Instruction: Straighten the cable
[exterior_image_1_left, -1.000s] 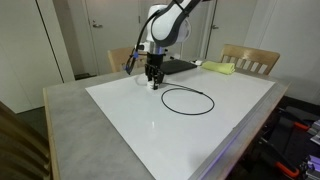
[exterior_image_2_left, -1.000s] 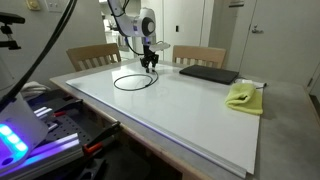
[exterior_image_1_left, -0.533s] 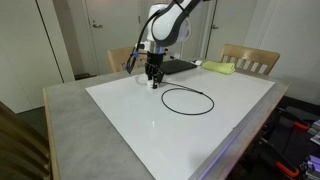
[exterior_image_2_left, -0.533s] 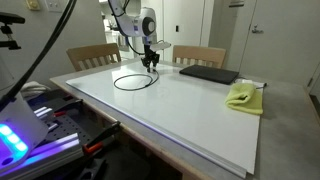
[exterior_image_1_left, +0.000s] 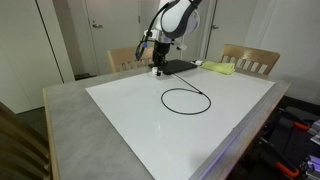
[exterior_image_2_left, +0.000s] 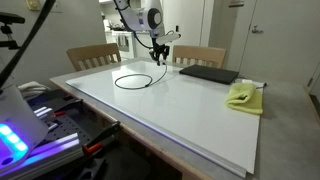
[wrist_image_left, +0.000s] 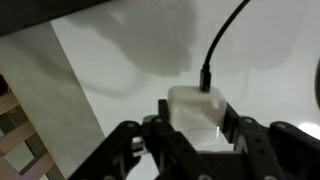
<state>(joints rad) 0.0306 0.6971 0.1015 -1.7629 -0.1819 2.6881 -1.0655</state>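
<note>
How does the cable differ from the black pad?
The cable is a thin cord curled in a loop; the black pad is a flat rectangle. The cable ends in a white plug; the pad is all black. The cable's plug sits in the claw; the pad lies untouched. Both are mainly black.

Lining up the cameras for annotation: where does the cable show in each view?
In an exterior view: the cable loops mid-table.
In an exterior view: it loops left of centre.
Wrist view: its cord rises from the white plug, centre.
Shared landmark: the tool gripping the plug.
</note>
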